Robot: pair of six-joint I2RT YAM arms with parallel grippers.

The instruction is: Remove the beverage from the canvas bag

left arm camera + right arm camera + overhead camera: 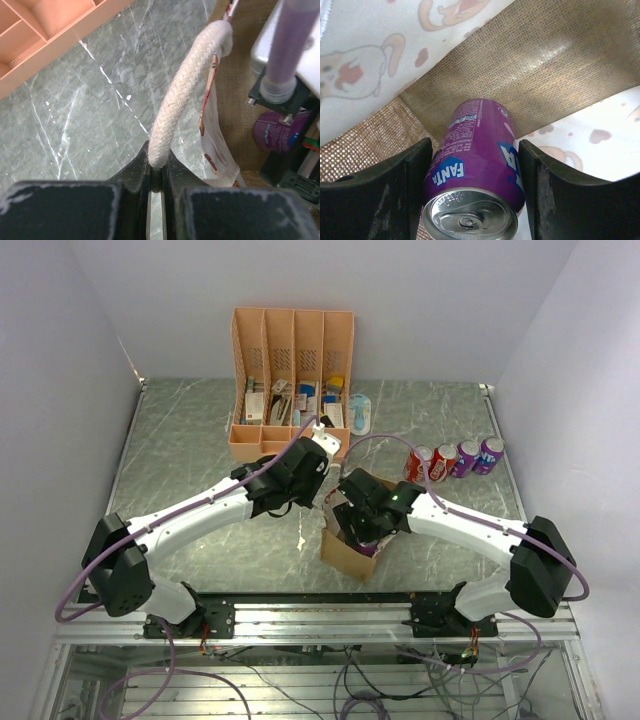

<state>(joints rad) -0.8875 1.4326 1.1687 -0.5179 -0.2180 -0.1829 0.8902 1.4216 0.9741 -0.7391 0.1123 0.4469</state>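
Note:
The tan canvas bag [343, 552] stands at the front middle of the table, between both arms. My left gripper [320, 498] is shut on one whitish rope handle [186, 87] and holds it up; the wrist view shows the rope pinched between the jaws [159, 162]. My right gripper [362, 533] reaches down into the bag. In the right wrist view its fingers [410, 180] press both sides of a purple Fanta can [480, 160], gripper [475, 147], with burlap wall [535, 65] behind. The can also shows in the left wrist view [277, 131].
A salmon-pink slotted organizer [292, 380] with small items stands at the back. Several drink cans [455, 458] stand in a row at the right. A blue-white packet [359, 413] lies beside the organizer. The bag's lining is white with printed figures [365, 70].

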